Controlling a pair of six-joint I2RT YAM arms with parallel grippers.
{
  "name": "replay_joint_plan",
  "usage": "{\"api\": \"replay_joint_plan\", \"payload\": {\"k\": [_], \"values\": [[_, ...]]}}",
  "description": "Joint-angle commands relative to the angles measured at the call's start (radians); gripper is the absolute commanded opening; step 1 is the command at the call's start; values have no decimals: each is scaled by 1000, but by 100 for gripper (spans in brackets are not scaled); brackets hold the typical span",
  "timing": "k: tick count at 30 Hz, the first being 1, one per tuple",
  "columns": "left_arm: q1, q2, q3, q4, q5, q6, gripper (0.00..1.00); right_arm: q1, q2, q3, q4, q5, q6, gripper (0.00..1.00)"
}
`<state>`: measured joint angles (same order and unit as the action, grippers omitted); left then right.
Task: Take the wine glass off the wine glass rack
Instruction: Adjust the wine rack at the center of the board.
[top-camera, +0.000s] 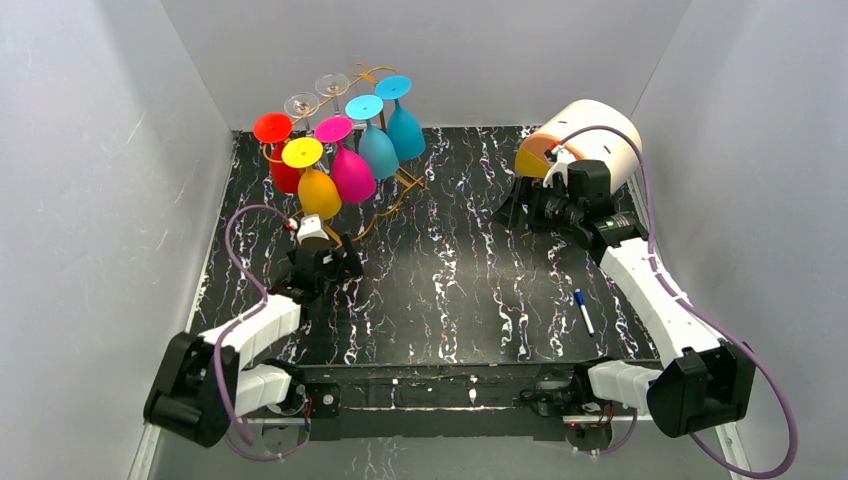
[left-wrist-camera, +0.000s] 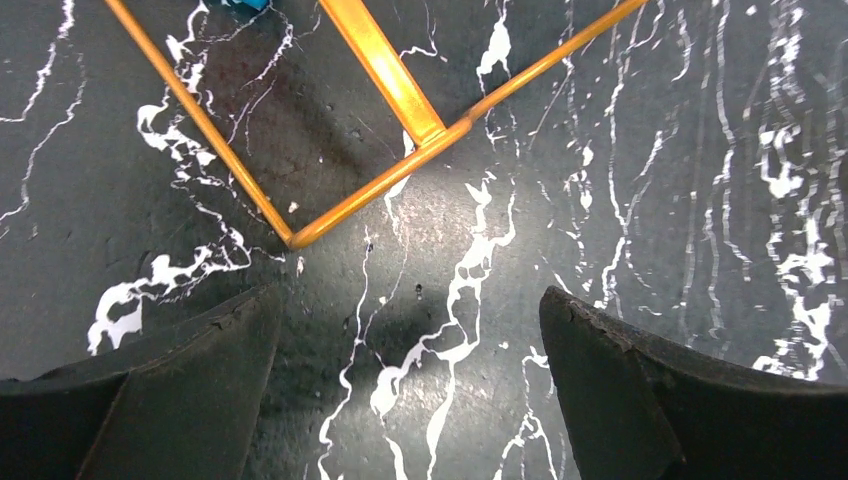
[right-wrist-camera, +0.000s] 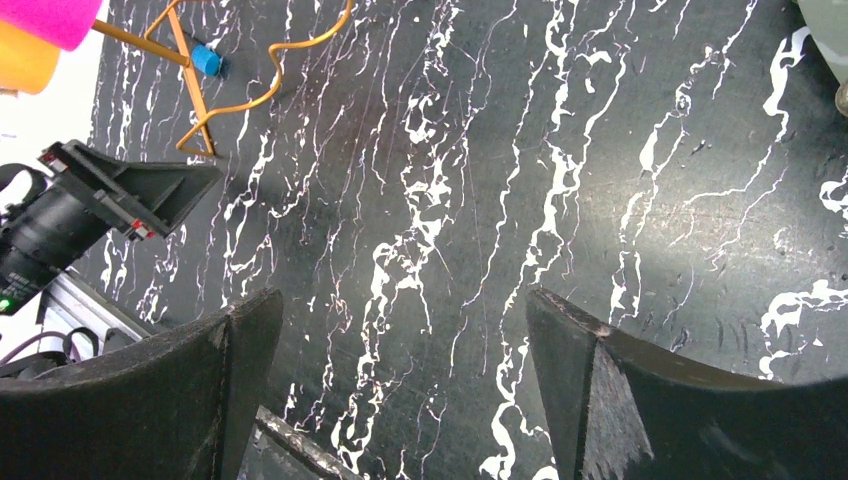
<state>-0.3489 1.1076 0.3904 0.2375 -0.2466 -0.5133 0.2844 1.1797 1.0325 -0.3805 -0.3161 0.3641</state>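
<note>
The golden wire wine glass rack (top-camera: 408, 182) stands at the back left of the black marbled table. Several wine glasses hang bowl-down from it: a red one (top-camera: 283, 172), a yellow-orange one (top-camera: 319, 192), a magenta one (top-camera: 352, 174) and two blue ones (top-camera: 379, 152), plus clear ones behind. My left gripper (top-camera: 335, 265) hovers open just in front of the rack's near base corner (left-wrist-camera: 296, 238), with only bare tabletop between its fingers (left-wrist-camera: 200, 370). My right gripper (top-camera: 520, 205) is open over the table to the right of the rack, holding nothing (right-wrist-camera: 400, 300).
A large white roll with an orange end (top-camera: 590, 140) lies at the back right, behind my right wrist. A blue-capped pen (top-camera: 584, 311) lies on the table beside the right arm. Grey walls close in the table (top-camera: 450, 290) on three sides.
</note>
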Motion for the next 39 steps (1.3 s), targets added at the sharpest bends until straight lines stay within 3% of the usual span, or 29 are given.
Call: {"api": "replay_joint_plan", "payload": {"k": [1,14,33,39], "values": [[2,109,69,89,-14,62,98,-3,-17,3,-10,1,4,99],[25,299,120,201,10,89,98,-3,-25,-16,-25,10,6,99],[61,582,311,317,193,21,98,-3,-5,-15,-14,-3,32,99],[66,552,239,357,208,1,98,-3,4,-12,-14,-5,38,99]]}}
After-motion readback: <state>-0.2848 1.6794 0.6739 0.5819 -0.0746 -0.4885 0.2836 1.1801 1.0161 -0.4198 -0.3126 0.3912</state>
